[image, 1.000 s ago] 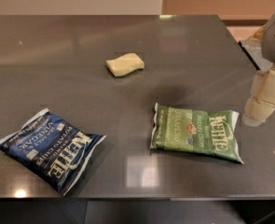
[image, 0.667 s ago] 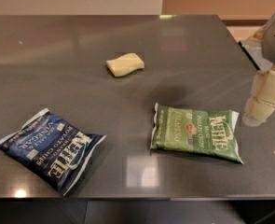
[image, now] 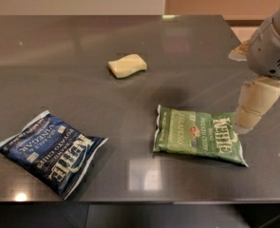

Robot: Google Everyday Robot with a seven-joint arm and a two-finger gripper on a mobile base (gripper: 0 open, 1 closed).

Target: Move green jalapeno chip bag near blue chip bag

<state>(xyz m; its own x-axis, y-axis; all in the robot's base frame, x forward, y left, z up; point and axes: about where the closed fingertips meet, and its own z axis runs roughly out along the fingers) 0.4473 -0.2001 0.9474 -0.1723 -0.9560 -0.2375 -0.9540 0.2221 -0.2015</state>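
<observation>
Green jalapeno chip bag (image: 196, 136) flat, its right end just beside the gripper (image: 246, 121); gripper's state unclear

The green jalapeno chip bag (image: 199, 136) is laid flat, the blue chip bag (image: 51, 151) well apart to its left, the hand (image: 247, 120) beside its right end.

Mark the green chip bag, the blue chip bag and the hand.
Flat green jalapeno chip bag (image: 196, 136): camera view, printed centre.
Dark navy chip bag (image: 51, 151): camera view, centre.
Hand (image: 246, 124): camera view, tip beside green bag's right end.
</observation>
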